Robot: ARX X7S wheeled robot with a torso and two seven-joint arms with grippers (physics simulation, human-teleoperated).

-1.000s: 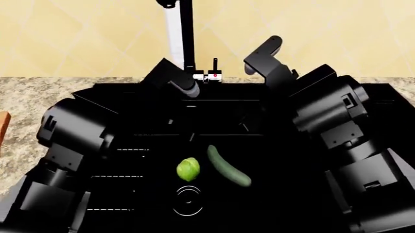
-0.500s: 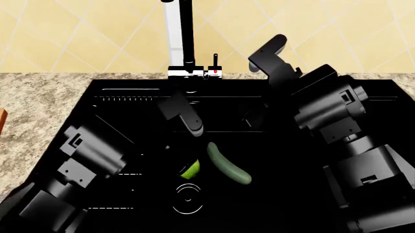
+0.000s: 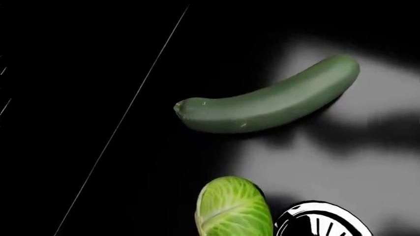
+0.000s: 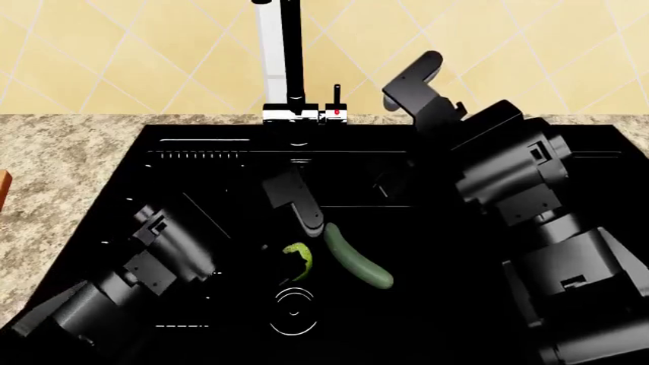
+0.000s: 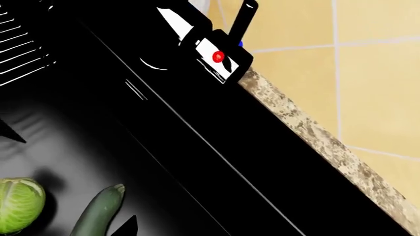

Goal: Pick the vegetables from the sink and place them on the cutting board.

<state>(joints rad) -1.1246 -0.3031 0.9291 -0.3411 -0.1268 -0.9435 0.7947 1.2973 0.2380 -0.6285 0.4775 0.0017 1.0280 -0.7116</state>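
My left hand (image 4: 287, 255) hovers low in the sink (image 4: 446, 304) over the cabbage (image 4: 297, 260) (grip state unclear); cucumber (image 4: 357, 265) just beside it, near the drain ring (image 4: 293, 312).

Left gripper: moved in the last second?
Yes. The left gripper has gone from up by the faucet base down into the sink, now just above the cabbage.

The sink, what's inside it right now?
Inside the sink lie a cucumber and a cabbage, beside the drain ring. The left arm reaches into the basin, partly covering the cabbage and hiding the floor beneath it.
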